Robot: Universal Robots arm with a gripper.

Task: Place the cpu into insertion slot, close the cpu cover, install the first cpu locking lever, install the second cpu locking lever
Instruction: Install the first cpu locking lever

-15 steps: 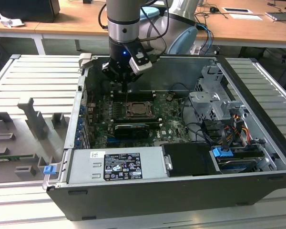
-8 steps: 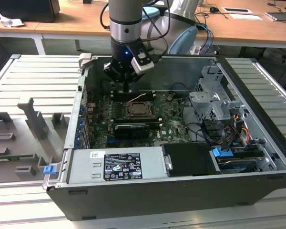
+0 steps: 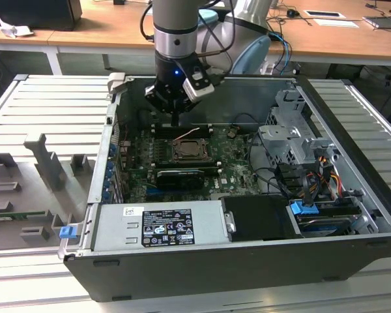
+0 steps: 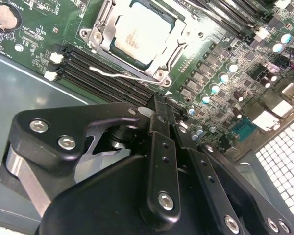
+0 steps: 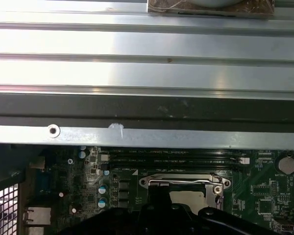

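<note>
Wooden desk (image 3: 339, 36) along the back, ribbed metal surface (image 3: 45, 111) below, open computer case (image 3: 247, 248) lying on it with the motherboard (image 3: 231, 163) exposed. Pincer (image 3: 176, 120) hanging inside the case, just above the row of black memory slots (image 4: 103, 73) near the case's back wall. Fingers (image 4: 159, 117) pressed together into one narrow black blade, in the second wrist view no gap between them, nothing gripped. Tip of the blade just short of the slots and apart from the socket; contact with the board impossible to judge.

Beyond the fingertip, the cpu (image 4: 142, 34), silvery-grey and flat, seated in its socket. Around it the cpu cover (image 4: 100, 36), a thin metal frame lying down over the chip's edges. Along the socket side nearest the pincer, a thin wire locking lever (image 4: 117, 74), lying across the memory slots; not clear whether it is latched. In the exterior view a pale wire (image 3: 189, 135) slanting upward from the socket, directly below the pincer.

In the first wrist view, the cover frame's edge (image 5: 186, 182) just past the pincer body, with the case's metal rim (image 5: 137, 137) farther on.
</note>
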